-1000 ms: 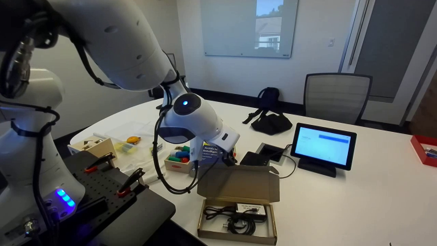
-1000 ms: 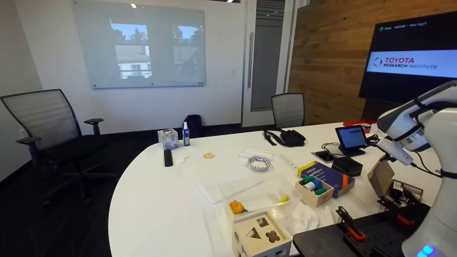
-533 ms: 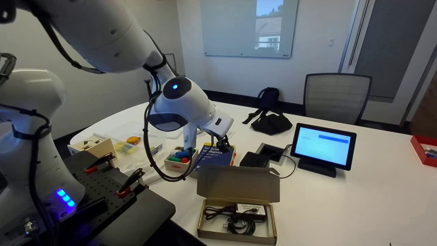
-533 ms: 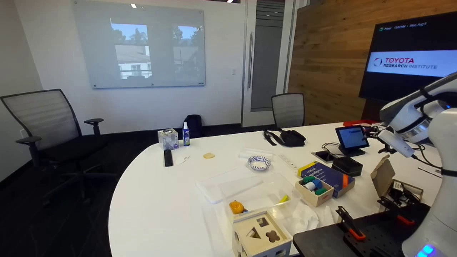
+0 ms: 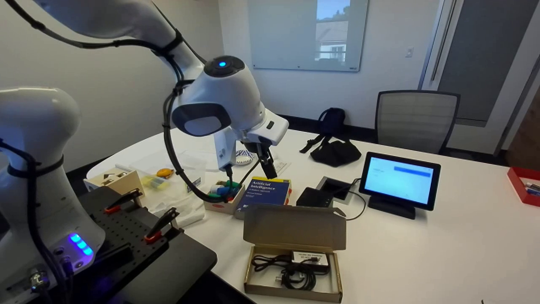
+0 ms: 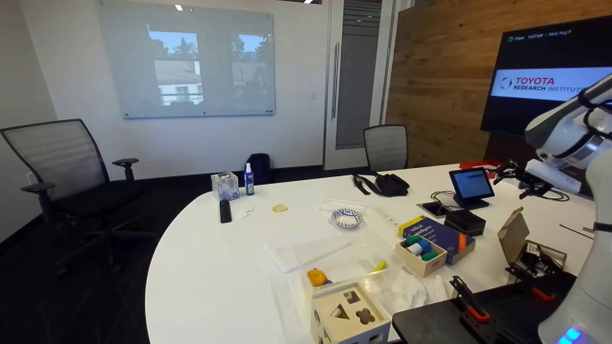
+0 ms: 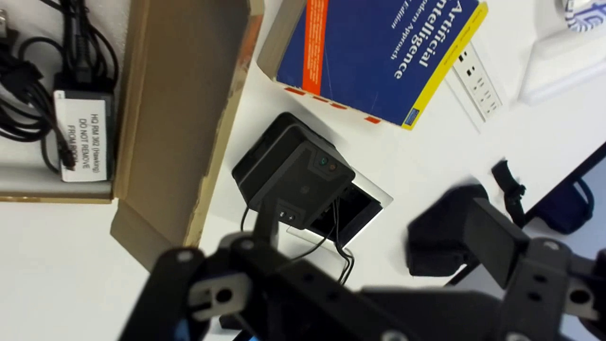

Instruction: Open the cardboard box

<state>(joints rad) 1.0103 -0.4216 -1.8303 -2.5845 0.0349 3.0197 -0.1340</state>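
Black cable [image 5: 180,174] is looping off arm [image 5: 228,93]; arm sinking could be hooking lid [image 5: 295,228]. Claw [image 6: 508,189] is hanging in air, spread apart, gripping nothing. Brown box [image 5: 293,294] is lying on table [image 5: 443,261] beside book [image 5: 265,192], lid standing open; springy crease could be folding it down. Claw swinging wide could be toppling screen [image 5: 400,181]. I'm counting two clamps [image 5: 160,227], one book, one box, one charger [image 7: 84,137], one screen; cords [image 7: 21,78] lying tangled, can't tell number.

Free table [image 5: 392,257] adjoins the cardboard box [image 5: 293,293]; its lid [image 5: 294,226] blocks the book [image 5: 270,192] side.
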